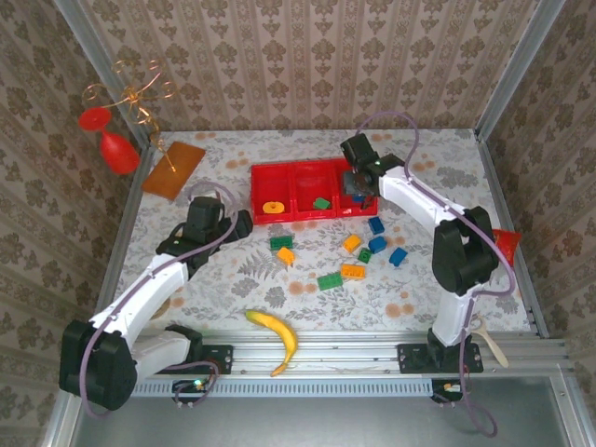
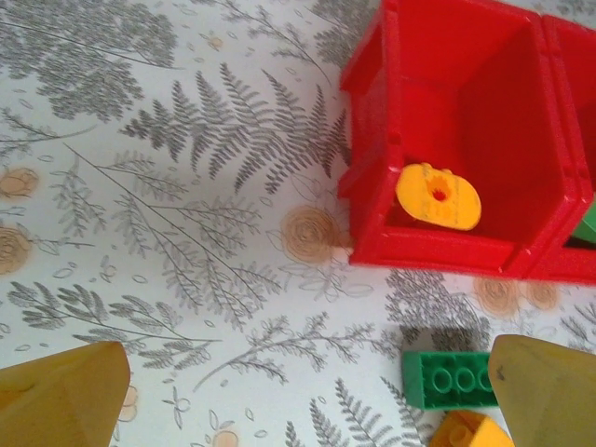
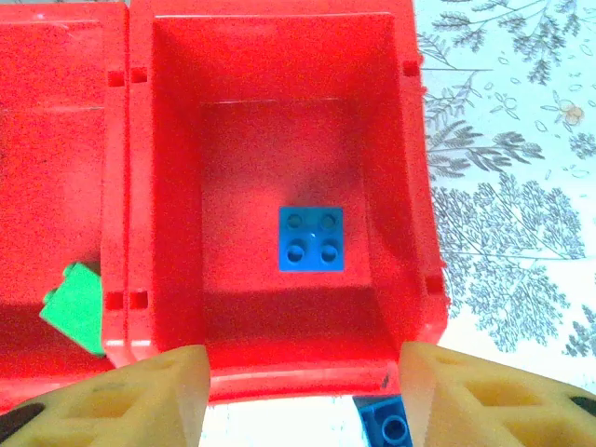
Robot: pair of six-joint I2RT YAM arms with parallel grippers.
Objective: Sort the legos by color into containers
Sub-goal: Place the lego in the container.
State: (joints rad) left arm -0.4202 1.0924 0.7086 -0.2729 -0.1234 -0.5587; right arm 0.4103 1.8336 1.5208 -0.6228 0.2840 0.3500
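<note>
Left arm: left gripper (image 2: 307, 372) has its fingers wide apart with nothing between them, well above the table (image 2: 186, 279). Just inside its right finger lies a green brick (image 2: 452, 379), with an orange brick (image 2: 470, 433) just beside that one's near edge. Ahead and to the left is bare cloth, so there is open room. Ahead-right is the tray (image 2: 368, 168) corner. The orange round piece (image 2: 438, 196) sits in the left compartment, tilted at the near wall.

Right arm: right gripper (image 3: 303, 368) has its fingers apart and holds nothing, above the near wall of the tray's right compartment. By the right finger, outside that wall, a second blue brick (image 3: 386, 424) lies on the table. Straight ahead a blue brick (image 3: 310, 237) lies flat on the compartment floor, studs up, apart from all four walls. To the left, across the divider, a second green brick (image 3: 74, 307) sits in the middle compartment near its front corner. Right of the tray rim is open cloth.

In the top view, loose bricks (image 1: 353, 272) are scattered between the two arms, on the near side of the tray. A banana (image 1: 275, 331) lies by the front rail.
</note>
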